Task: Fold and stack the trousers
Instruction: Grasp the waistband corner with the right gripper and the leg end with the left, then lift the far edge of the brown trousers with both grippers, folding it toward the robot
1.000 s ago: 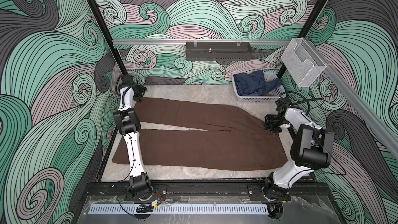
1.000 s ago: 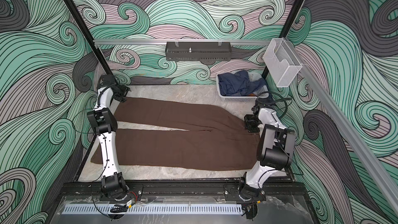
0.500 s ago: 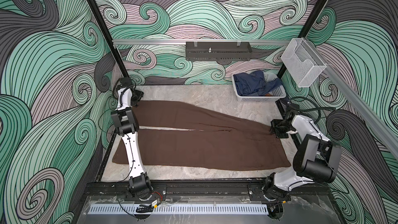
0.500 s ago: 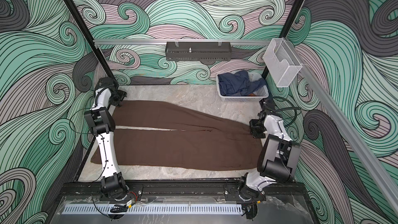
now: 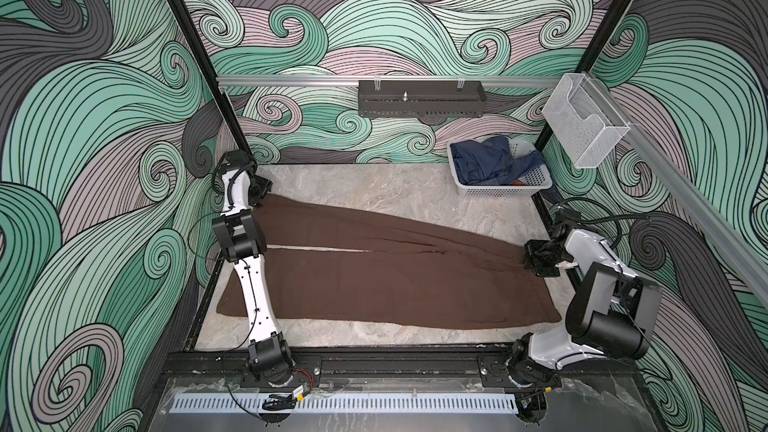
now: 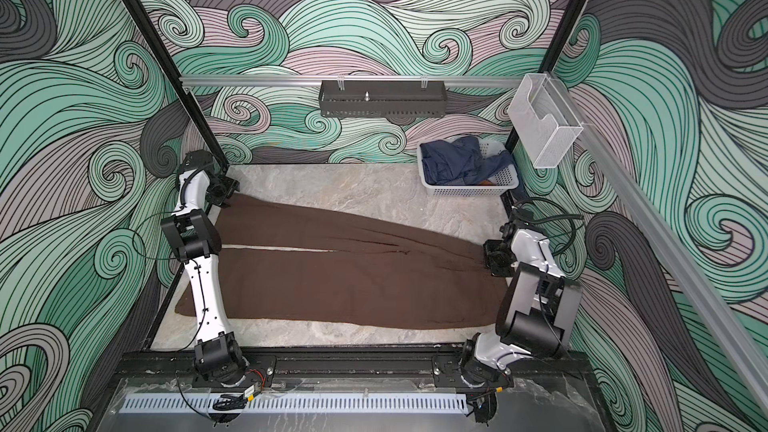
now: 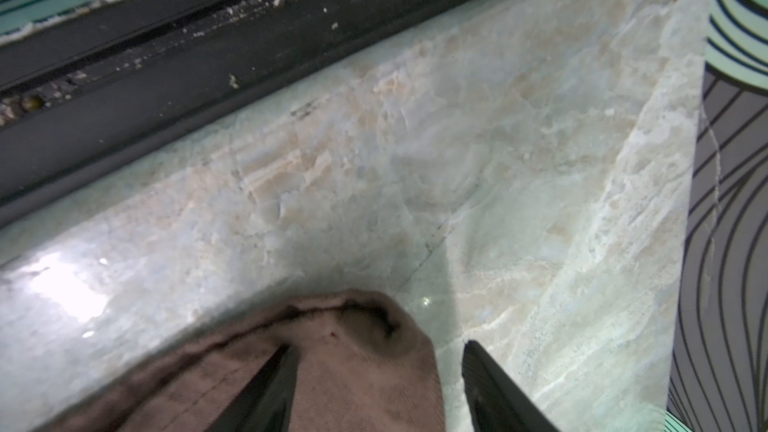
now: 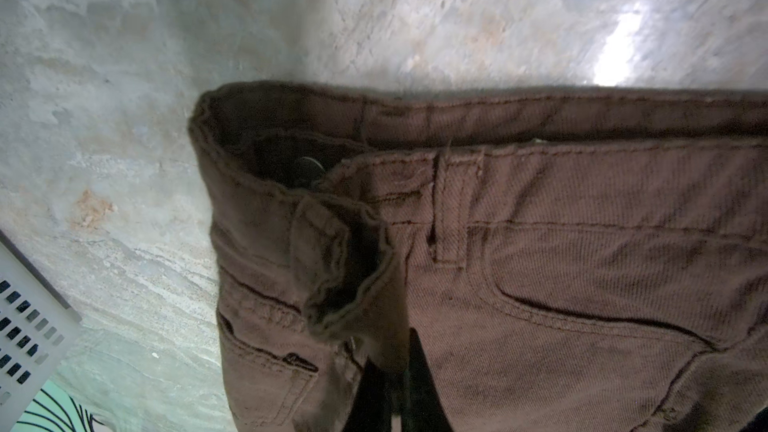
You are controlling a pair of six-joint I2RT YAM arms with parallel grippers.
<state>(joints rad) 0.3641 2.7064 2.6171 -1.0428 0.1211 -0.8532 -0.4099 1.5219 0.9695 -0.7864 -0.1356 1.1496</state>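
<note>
Dark brown soft-fabric trousers [image 5: 374, 284] spread across grey marble tabletop [image 5: 374, 189], waistband at right edge, hems at left edge. Waistband pinched by right gripper [image 5: 528, 258]. Left gripper [image 7: 376, 344] spread over far-leg hem at far left corner. Hem best seated deep before closure, then both ends raised level.

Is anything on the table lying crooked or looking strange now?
Yes, mildly. The trousers are not squared: the far leg slants toward the waist, where the right gripper pinches the cloth into a bunch. The hem corner at the open left gripper is curled. Nothing looks spilled or torn.
</note>
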